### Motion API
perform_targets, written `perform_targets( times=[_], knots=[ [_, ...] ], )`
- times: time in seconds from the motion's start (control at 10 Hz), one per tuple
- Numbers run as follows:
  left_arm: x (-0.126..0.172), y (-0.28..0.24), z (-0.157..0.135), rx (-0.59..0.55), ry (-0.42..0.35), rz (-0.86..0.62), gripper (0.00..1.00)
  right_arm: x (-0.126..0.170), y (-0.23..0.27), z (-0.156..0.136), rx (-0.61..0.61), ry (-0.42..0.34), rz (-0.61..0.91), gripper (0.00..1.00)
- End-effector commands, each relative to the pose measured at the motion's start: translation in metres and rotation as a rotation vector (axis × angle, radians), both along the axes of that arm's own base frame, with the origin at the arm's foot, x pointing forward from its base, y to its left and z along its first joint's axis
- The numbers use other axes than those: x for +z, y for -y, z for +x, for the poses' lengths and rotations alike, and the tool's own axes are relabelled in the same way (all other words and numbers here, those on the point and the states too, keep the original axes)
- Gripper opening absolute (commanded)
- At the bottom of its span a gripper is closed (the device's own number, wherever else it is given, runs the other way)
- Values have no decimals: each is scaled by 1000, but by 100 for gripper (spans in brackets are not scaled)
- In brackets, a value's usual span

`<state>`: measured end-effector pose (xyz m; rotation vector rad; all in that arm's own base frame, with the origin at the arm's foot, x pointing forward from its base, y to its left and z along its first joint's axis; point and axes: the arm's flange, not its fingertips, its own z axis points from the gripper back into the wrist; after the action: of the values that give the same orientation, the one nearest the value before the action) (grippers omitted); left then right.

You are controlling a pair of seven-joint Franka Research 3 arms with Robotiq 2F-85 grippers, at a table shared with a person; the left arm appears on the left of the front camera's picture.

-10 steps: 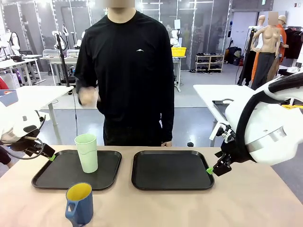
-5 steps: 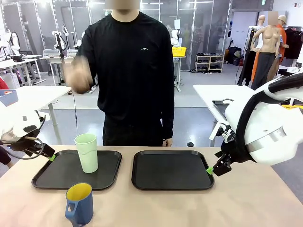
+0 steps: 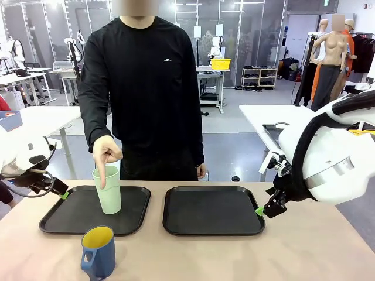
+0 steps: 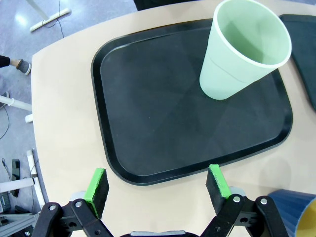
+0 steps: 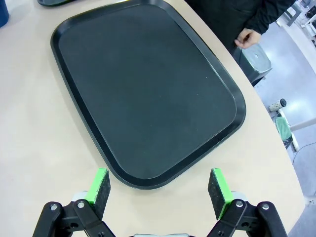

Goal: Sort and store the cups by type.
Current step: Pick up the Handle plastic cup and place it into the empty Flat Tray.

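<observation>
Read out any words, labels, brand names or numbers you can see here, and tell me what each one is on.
No text here can be read.
mint-green tumbler, blue mug, left tray, right tray: plain, no print.
black shirt on the person: a small white chest mark, too small to read as letters.
white sheets on the far glass wall: too small and blurred to read.

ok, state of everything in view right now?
green tumbler, upright on left tray, empty
blue mug, upright on table, off the trays
left hand, open, holding nothing
right hand, open, holding nothing
person's hand, pointing down at tumbler
left tray, holds tumbler
right tray, flat on table
</observation>
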<state>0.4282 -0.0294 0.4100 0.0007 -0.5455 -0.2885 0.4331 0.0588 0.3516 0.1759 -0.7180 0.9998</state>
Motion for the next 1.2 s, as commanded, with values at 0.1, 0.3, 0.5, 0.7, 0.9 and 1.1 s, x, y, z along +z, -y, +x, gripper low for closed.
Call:
perform_targets(
  times=[0.1,0.3,0.5,0.7,0.9,1.1],
  knots=[
    [0,-2,0,1,-2,-6,100,0,-1,-1,0,1,0,100],
    [0,-2,0,1,-2,-6,100,0,-1,-1,0,1,0,100],
    [0,-2,0,1,-2,-6,100,0,-1,-1,0,1,0,100],
    [-1,-5,-5,-16,19,9,100,0,-1,-1,0,1,0,100],
    [-6,-23,-16,-87,18,1,100,0,-1,-1,0,1,0,100],
    [-13,-50,-30,-145,-9,50,100,0,-1,-1,0,1,0,100]
  ],
)
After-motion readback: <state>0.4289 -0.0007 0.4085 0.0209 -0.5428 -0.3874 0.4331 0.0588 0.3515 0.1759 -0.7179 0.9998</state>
